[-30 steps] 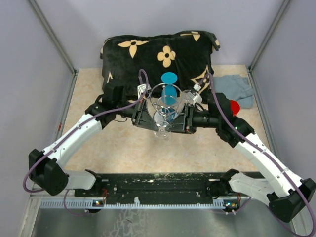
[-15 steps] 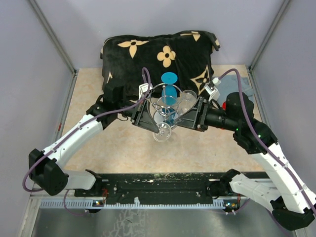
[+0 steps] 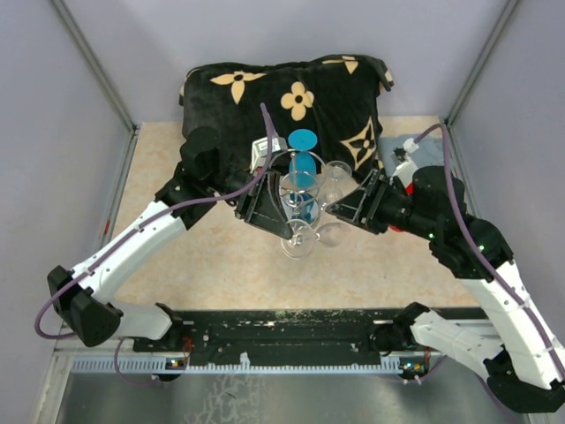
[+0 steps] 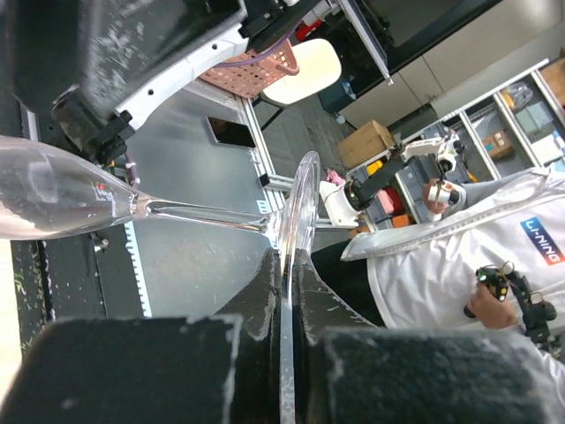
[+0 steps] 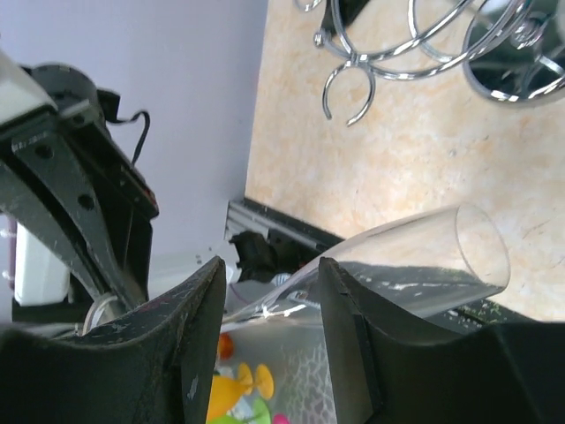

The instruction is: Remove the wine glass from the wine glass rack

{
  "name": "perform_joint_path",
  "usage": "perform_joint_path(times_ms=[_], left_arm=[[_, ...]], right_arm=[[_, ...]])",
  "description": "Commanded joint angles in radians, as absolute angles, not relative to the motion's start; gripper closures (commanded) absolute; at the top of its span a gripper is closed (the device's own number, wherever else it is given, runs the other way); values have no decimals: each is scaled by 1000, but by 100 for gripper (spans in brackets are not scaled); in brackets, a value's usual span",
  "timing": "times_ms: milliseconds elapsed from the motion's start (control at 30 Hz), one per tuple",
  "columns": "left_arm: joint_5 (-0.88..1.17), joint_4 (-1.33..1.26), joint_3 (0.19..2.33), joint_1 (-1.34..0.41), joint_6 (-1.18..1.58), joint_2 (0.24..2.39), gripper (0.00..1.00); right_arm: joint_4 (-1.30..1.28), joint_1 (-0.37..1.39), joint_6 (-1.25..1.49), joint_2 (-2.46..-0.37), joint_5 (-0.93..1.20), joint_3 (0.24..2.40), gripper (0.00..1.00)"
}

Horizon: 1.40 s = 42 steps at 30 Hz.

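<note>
Right gripper is letting go of a wine glass at the stem, bowl tilted out over the beige table, clear of the wine glass rack. Left gripper is clamped on the foot of the same glass, seemingly just off the rack. From above, the rack stands between both arms, before a black flowered cushion.

I see a black pillow with tan flowers at 12 o'clock, and a grey cloth at 2 o'clock, beside it.
</note>
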<state>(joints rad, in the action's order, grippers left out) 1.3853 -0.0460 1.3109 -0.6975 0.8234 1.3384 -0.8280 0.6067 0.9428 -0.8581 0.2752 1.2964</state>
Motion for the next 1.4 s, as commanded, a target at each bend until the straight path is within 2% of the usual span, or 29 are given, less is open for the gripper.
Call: perform_joint_path(times_ms=[0, 233, 333, 500, 700, 800, 933, 1367], left_arm=[[1402, -94, 1378, -727, 762, 1347, 100], [1346, -74, 1371, -736, 564, 1315, 100], [1316, 5, 1393, -744, 392, 1305, 100], [1224, 282, 1496, -762, 3, 1319, 100], [1154, 373, 1502, -776, -225, 1310, 100], [1136, 410, 1501, -793, -306, 1304, 100], [1114, 434, 1484, -820, -370, 1290, 100], [1094, 492, 1480, -877, -448, 1276, 100]], right_arm=[[-882, 614, 931, -825, 93, 1401, 53], [-942, 614, 983, -764, -127, 1425, 44], [-954, 615, 1012, -765, -120, 1412, 41], [-918, 614, 1069, -777, -66, 1377, 34], [-830, 614, 1160, -754, -17, 1298, 26], [-780, 614, 1213, -726, -16, 1247, 22], [-666, 615, 1286, -681, -21, 1168, 13], [-497, 614, 1367, -673, -73, 1061, 10]])
